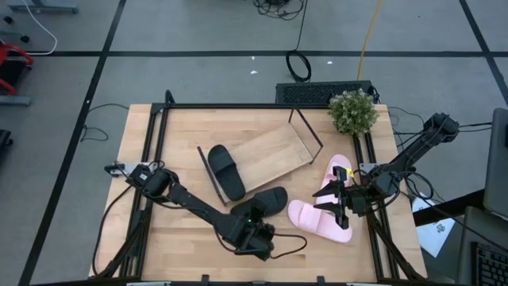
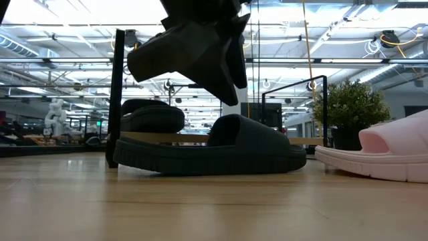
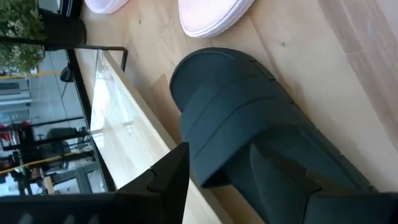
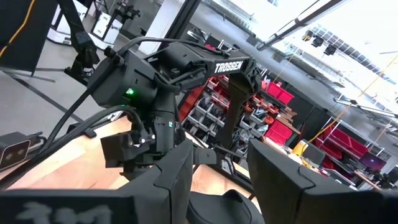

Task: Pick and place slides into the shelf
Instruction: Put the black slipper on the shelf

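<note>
A black slide [image 1: 267,202] rests sole down on the table beside the shelf's [image 1: 274,147] near edge. My left gripper [image 2: 231,84] hangs open just above this slide's [image 3: 249,118] strap and touches nothing. A second black slide [image 1: 225,171] lies on the left end of the shelf board. Two pink slides [image 1: 317,218] [image 1: 338,170] lie on the table to the right. My right gripper [image 1: 341,202] hovers open over them, nothing between its fingers [image 4: 174,180].
A potted plant [image 1: 353,111] stands at the table's far right corner, behind the shelf's black frame [image 1: 305,127]. The left arm [image 4: 174,81] shows in the right wrist view. Bare tabletop [image 1: 171,238] lies along the near left.
</note>
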Motion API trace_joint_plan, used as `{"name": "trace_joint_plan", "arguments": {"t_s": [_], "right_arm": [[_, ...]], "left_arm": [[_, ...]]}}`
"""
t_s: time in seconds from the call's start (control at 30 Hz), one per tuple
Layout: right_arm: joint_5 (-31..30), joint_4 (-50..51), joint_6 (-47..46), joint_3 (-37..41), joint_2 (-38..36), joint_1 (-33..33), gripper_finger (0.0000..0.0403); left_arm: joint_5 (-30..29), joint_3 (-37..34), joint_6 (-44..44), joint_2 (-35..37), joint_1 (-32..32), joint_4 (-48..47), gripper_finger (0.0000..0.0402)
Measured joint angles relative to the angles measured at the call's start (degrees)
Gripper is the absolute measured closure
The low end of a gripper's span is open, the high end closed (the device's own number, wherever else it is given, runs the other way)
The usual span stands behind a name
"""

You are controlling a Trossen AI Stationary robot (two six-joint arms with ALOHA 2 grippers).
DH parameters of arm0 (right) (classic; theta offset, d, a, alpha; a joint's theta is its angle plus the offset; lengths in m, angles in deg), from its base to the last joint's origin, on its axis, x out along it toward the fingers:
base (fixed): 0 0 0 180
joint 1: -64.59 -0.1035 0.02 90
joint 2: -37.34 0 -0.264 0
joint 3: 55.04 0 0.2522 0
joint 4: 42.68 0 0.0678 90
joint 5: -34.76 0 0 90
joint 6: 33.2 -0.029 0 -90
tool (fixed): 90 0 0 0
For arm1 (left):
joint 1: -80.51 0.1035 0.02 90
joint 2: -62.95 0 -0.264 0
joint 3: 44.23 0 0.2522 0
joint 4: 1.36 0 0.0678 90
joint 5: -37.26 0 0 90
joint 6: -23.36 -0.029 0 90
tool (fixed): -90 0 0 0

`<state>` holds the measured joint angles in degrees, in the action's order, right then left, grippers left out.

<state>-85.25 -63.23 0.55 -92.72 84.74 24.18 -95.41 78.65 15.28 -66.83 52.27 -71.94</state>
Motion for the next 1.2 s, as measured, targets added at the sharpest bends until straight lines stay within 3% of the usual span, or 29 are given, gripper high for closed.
{"name": "trace_joint_plan", "arguments": {"t_s": [0.2, 0.4, 0.87, 0.97, 1.2], "right_arm": [[0.0, -0.1, 0.0, 0.0, 0.0, 0.0, 0.0259], [0.0, -0.1, -0.5, 0.0, 0.0, 0.0, 0.0259], [0.1, -0.1, -0.5, 0.0, 0.0, 0.0, 0.0259], [0.1, -0.1, -0.5, 0.0, 0.0, 0.0, 0.0259], [0.1, -0.1, -0.5, 0.0, 0.0, 0.0, 0.0259]], "left_arm": [[1.5, 0.0, -3.1, -1.9, 0.1, -0.1, 0.0227], [-3.8, 0.0, -7.2, -3.5, 0.3, 0.4, 0.0227], [-1.8, 0.0, -8.9, -3.7, 1.3, 3.9, 0.0232], [-0.3, 0.0, -9.8, -3.7, 1.3, 4.8, 0.0262], [0.9, 0.0, -9.6, -3.7, 1.1, 4.7, 0.0389]]}}
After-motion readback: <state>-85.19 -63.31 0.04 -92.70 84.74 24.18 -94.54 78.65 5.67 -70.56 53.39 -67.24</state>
